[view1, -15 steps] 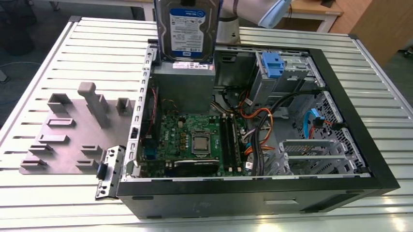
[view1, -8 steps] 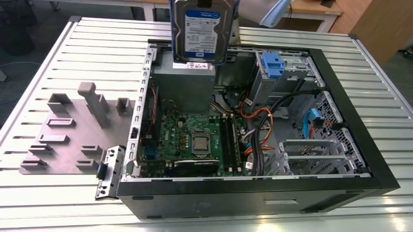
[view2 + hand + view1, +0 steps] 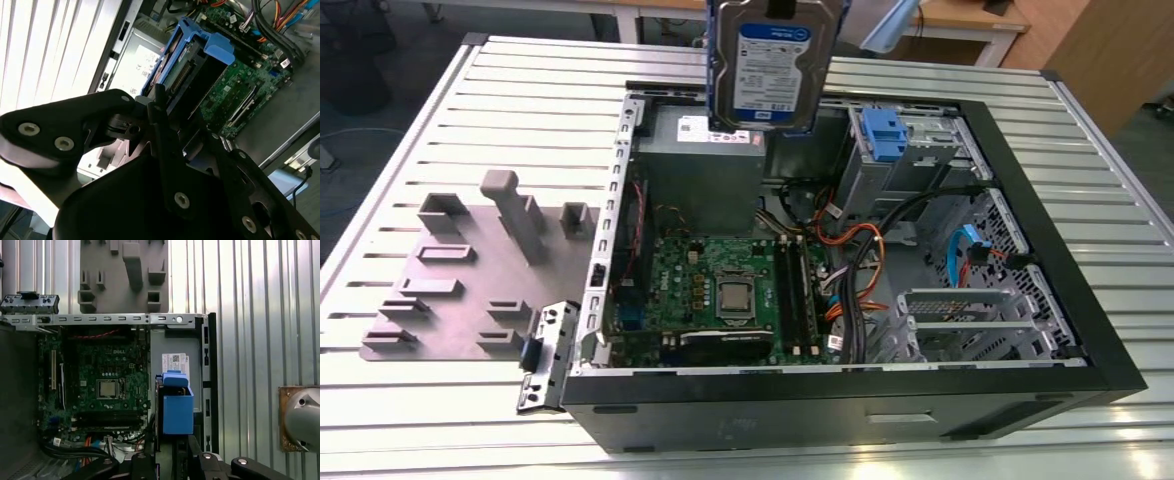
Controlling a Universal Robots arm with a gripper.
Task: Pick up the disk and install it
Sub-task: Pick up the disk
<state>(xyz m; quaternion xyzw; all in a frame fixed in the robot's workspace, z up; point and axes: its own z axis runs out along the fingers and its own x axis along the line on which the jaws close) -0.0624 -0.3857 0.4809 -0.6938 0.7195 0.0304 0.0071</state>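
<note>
Black pincer (image 3: 179, 116) pinches the disk (image 3: 774, 66) upright, hanging above the open computer case (image 3: 854, 408) on the slatted metal surface (image 3: 440, 425).

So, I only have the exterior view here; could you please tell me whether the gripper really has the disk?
Observer: Yes. In the second wrist view the gripper is closed on the disk, which sits between its fingers.
Operator: Thank you. What lies straight beneath it?
Observer: In the first wrist view the disk lines up over the grey power supply, beside the motherboard rather than over it.
</note>
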